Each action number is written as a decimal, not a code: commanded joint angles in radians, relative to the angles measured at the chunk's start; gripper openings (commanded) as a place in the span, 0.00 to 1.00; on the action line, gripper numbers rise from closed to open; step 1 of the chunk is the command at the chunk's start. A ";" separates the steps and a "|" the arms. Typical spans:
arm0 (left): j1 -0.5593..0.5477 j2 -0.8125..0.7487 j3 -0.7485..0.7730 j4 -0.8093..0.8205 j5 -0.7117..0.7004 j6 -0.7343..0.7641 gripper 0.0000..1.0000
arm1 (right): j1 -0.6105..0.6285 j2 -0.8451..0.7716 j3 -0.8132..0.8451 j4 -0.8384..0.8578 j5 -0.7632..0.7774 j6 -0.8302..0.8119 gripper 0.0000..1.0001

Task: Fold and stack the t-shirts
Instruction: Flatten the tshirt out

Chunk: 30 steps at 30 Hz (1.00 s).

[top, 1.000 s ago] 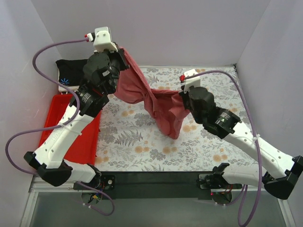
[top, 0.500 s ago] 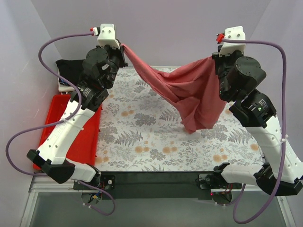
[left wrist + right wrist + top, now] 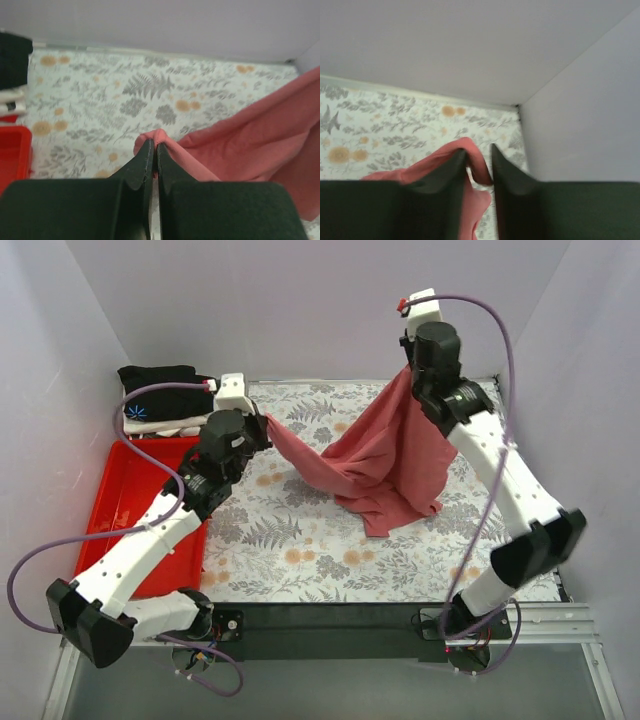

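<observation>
Where salmon-red shirt (image 3: 390,460) meets right gripper (image 3: 478,151), grip unclear

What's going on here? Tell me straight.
The robot is holding the red shirt up in the air. The left hand pinches one part well above the table; the right hand holds another part high at the back right. The shirt's bottom reaches the table. A black shirt lies folded at back left.
</observation>
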<state>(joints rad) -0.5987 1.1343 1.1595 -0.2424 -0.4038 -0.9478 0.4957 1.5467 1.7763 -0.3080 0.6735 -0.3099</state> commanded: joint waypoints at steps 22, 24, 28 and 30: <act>0.145 0.174 -0.069 -0.009 -0.079 -0.105 0.00 | 0.041 -0.154 -1.048 0.299 -0.865 0.463 0.74; 0.148 0.174 -0.069 -0.009 -0.079 -0.105 0.00 | 0.046 -0.114 -1.045 0.342 -0.876 0.465 0.73; 0.149 0.168 -0.070 -0.011 -0.076 -0.105 0.00 | 0.049 -0.071 -1.040 0.375 -0.893 0.466 0.72; 0.149 0.166 -0.072 -0.014 -0.078 -0.105 0.00 | 0.050 -0.051 -1.037 0.383 -0.897 0.466 0.70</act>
<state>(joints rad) -0.4580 1.3209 1.0901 -0.2611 -0.4816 -1.0489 0.5396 1.4738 0.7200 0.0002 -0.1867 0.1474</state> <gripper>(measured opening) 0.027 0.711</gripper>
